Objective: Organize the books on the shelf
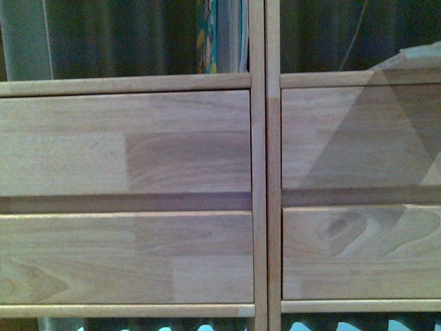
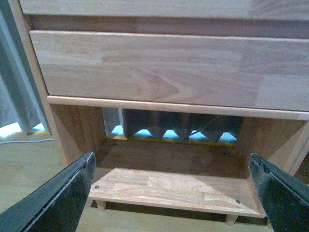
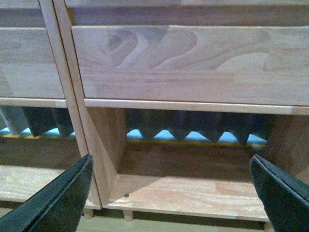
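**Front view.** Shelf (image 1: 265, 172): pale natural wood with jointed staves and a matte finish. Two narrow uprights run down the centre of the frame. Four plain drawer fronts (image 1: 124, 145) fill the middle, two on each side, with no handles showing. A diagonal shadow crosses the upper right one.

Books (image 1: 224, 38): standing upright at the top centre, in the open compartment above the left drawers, against the central upright. One has a colourful glossy cover, with pale page edges beside it. The print is too blurred to read.

A dark pleated curtain (image 1: 124, 38) hangs behind the compartments. A thin pale cord (image 1: 355, 34) hangs at the upper right.

**Left wrist view.** My left end effector (image 2: 171, 158) is released and empty. Its black, wedge-shaped fingers (image 2: 63, 198) are spread wide before the bottom compartment (image 2: 169, 183), beneath a drawer. They touch nothing. Round peg legs (image 2: 101, 205) stand on the wood-look floor (image 2: 29, 164).

**Right wrist view.** My right end effector (image 3: 170, 159) is likewise released and empty, its jaws wide apart. It faces the lowest open bay (image 3: 193, 191) of the other column. The drawer above shows a whorled grain (image 3: 145, 43).
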Robot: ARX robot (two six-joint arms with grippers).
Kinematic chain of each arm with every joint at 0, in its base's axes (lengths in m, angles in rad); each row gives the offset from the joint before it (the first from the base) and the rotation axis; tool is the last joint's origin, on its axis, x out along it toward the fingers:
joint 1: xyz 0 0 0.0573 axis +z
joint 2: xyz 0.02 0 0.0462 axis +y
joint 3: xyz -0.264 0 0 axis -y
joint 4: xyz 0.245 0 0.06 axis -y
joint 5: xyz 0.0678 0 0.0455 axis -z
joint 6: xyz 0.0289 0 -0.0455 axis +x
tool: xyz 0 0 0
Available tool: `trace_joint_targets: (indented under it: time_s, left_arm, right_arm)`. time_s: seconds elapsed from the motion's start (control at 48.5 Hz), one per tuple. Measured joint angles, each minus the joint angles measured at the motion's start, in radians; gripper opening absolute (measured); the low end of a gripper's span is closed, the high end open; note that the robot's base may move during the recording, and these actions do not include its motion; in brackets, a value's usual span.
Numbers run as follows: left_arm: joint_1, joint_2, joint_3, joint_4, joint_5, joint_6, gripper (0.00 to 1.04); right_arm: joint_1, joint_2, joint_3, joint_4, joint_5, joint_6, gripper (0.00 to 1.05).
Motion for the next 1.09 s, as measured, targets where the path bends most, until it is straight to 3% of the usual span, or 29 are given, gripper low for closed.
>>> trace_joint_targets:
  time_s: [0.618,0.659,0.721,0.845,0.906,1.092]
  left_arm:
    - [0.000,0.000,0.000,0.000,-0.001,0.000,0.97]
    - [0.000,0.000,0.000,0.000,0.000,0.000,0.97]
    - [0.000,0.000,0.000,0.000,-0.001,0.000,0.97]
    - [0.000,0.000,0.000,0.000,0.000,0.000,0.97]
    - [0.000,0.000,0.000,0.000,0.000,0.000,0.97]
    - [0.000,0.000,0.000,0.000,0.000,0.000,0.97]
  right_arm:
    - [0.000,0.000,0.000,0.000,0.000,0.000,0.98]
    - [0.009,0.009,0.003,-0.013,0.034,0.009,0.98]
    - [0.023,0.085,0.037,-0.059,0.113,0.094,0.98]
    - [-0.009,0.288,0.107,0.051,0.019,0.312,0.98]
    - [0.007,0.465,0.160,0.201,-0.026,0.502,0.98]
    - [0.034,0.832,0.286,0.490,-0.056,0.839,0.98]
